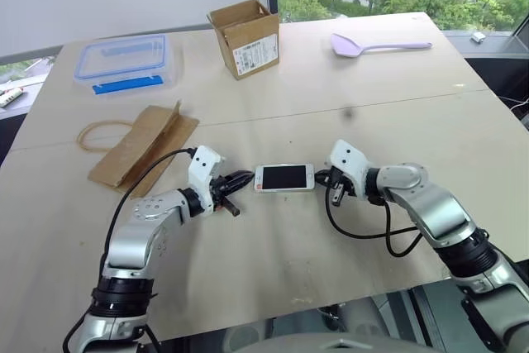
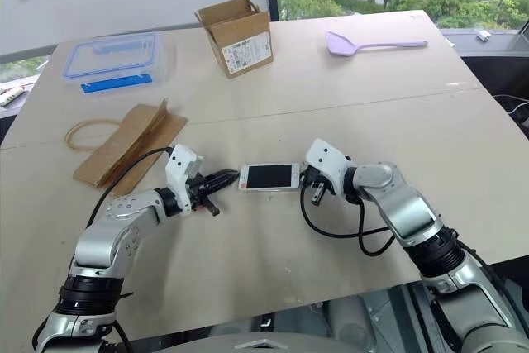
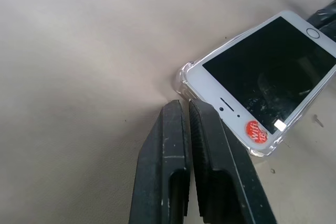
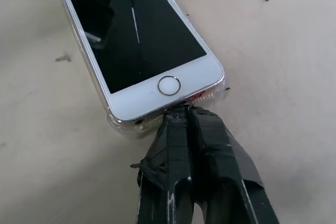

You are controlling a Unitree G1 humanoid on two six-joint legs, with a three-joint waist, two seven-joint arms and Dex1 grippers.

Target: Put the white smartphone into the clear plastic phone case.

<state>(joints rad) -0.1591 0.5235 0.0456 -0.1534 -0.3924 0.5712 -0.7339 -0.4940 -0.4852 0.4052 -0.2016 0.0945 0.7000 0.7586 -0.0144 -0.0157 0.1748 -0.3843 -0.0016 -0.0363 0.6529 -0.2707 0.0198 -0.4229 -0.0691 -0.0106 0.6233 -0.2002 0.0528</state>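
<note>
1. The white smartphone [image 1: 284,178] lies screen up on the table [image 1: 347,88] between the two arms, sitting in the clear plastic phone case [image 3: 185,75], whose glossy rim shows around its corners. Whether every corner is snapped in fully cannot be told; a raised corner would leave the job half done.
2. The left end effector [image 3: 184,109] has its fingers pressed together, holding nothing, its tip just beside the earpiece end. A push from here could slide phone and case together across the table rather than seat them.
3. The right end effector [image 4: 181,113] is likewise closed and empty, its tip touching the home-button end. Pressing at an angle could lever the phone up out of the shell.
4. With both tips squeezing from opposite ends, uneven force could make the phone pivot or skid sideways.
</note>
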